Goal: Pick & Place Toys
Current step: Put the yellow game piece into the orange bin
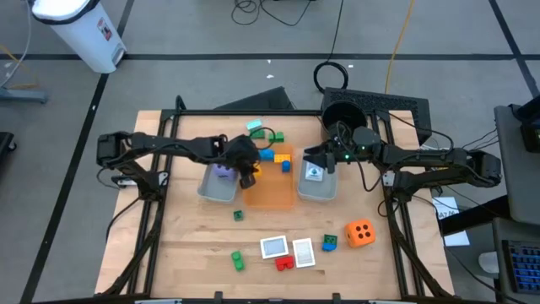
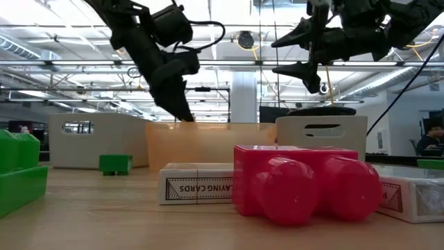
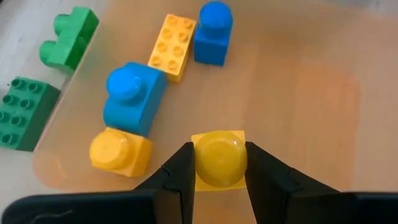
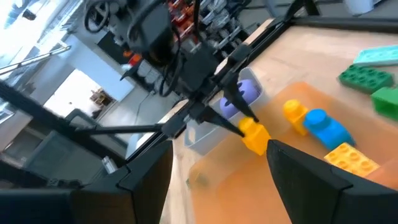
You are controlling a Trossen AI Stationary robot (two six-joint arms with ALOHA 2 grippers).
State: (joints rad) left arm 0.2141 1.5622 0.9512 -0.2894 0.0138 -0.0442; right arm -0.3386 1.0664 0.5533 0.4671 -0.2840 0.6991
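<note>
Your left hand [image 3: 217, 171] was clamped on a small yellow plastic brick [image 3: 217, 157], held over the translucent orange rectangular tray [image 1: 272, 192], just beside another yellow brick [image 3: 120, 151] and a blue brick [image 3: 132, 96] lying in it. Your right hand [image 1: 325, 157] hovered over the right grey tray [image 1: 318, 191], fingers spread wide, holding nothing.

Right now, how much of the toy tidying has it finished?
Partly done. A few bricks already lie in the orange tray, and a purple toy in a grey tray. The left gripper holds a yellow brick over the orange tray. Still out on the table: an orange die, cards, red brick.
</note>
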